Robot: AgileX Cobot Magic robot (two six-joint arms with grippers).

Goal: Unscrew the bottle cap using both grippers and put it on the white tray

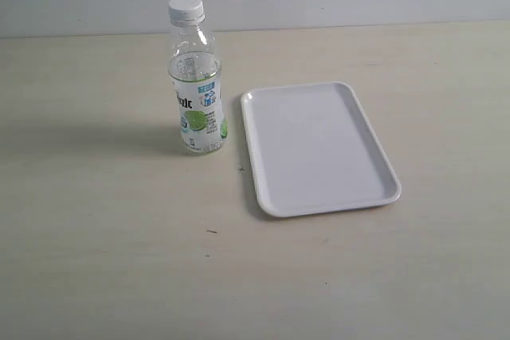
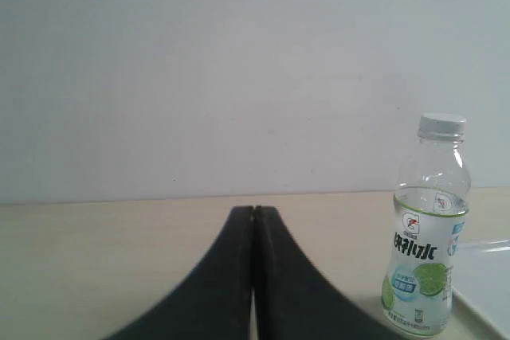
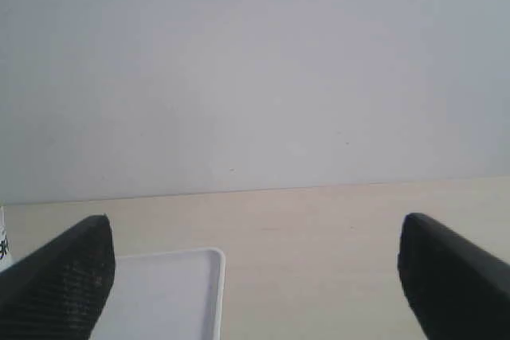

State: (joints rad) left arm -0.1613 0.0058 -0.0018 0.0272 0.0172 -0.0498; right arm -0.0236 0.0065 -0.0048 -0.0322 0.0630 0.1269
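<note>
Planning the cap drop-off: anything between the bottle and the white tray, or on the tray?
Nothing visible. In the exterior view the bottle, bottle cap on, stands upright beside the white tray, with only a bare strip of table between them. Nothing lies in the tray.

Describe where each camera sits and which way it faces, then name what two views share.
Exterior view: high, off the arms, looking down on the table, the upright bottle and the white tray beside it; no robot part shows.
Left wrist view: low behind the left gripper, facing the wall; shut black fingers show, bottle ahead.
Right wrist view: low behind the right gripper, facing the wall; open fingers show, tray corner ahead.
Shared: both wrist views catch the tray's edge and the wall.
</note>
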